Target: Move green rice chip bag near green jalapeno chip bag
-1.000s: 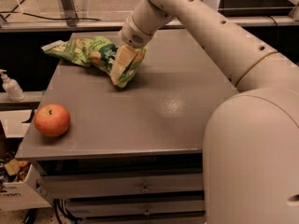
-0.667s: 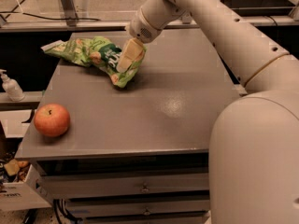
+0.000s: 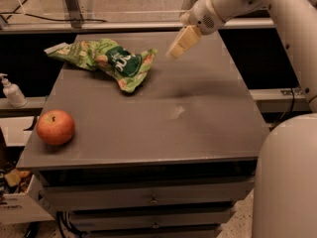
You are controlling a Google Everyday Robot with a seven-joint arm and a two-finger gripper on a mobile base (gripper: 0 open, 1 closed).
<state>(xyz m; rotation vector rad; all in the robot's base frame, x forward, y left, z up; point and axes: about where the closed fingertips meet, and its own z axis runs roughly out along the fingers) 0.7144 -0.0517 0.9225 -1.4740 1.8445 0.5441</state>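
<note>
The green rice chip bag (image 3: 125, 64), bright green and wrinkly with a dark green round logo, lies on the grey table (image 3: 198, 113) at the back left of centre. Its left end touches or overlaps the green jalapeno chip bag (image 3: 72, 52), a paler flat bag with a white strip at its far-left end. My gripper (image 3: 181, 43) hangs above the table just right of the rice chip bag, clear of it. It is open and empty.
A red apple (image 3: 55, 127) sits near the table's front left corner. A white pump bottle (image 3: 11, 91) stands on a ledge left of the table. Drawers (image 3: 153, 198) are under the tabletop. My arm's large white body (image 3: 287, 182) fills the right foreground.
My gripper was down on the rice chip bag; it has let go, lifted and moved away to the right. The bag now lies free beside the jalapeno bag.
</note>
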